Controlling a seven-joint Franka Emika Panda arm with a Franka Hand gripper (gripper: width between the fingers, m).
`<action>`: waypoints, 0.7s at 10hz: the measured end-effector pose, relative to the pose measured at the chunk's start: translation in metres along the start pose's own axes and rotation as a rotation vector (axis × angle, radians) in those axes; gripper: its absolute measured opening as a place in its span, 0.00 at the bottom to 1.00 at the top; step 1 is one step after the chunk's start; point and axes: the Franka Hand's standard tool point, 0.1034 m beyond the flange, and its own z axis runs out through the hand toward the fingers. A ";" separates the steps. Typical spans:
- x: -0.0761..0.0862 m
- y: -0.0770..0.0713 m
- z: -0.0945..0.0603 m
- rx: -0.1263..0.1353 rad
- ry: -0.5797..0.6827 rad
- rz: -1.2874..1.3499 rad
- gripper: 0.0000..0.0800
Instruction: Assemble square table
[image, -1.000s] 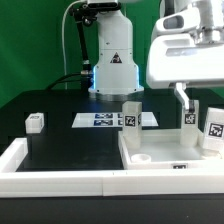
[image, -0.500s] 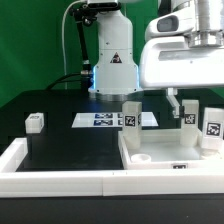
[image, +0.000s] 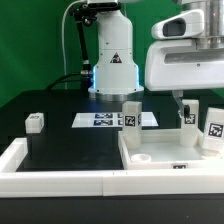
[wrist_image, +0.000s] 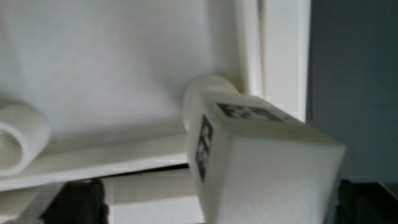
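Bright, even light fills the exterior view. The white square table top (image: 165, 152) nearly washes out, while the black desk (image: 60, 150) stays matte and free of glare. A blue glow rims the arm's base (image: 98, 72). The wrist view is soft, and the near leg (wrist_image: 258, 150) and its tag are blurred.

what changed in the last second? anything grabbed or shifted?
The gripper swung toward the exterior view's left, then back right, ending slightly lower over an upright leg. It stayed open, and nothing was taken or let go. The table top, the lone leg and the marker board stayed put.
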 end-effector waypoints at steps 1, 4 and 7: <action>0.000 0.001 0.000 0.000 0.000 0.002 0.81; -0.002 -0.003 0.002 -0.003 0.008 0.005 0.81; -0.005 -0.011 0.004 -0.021 0.009 -0.012 0.81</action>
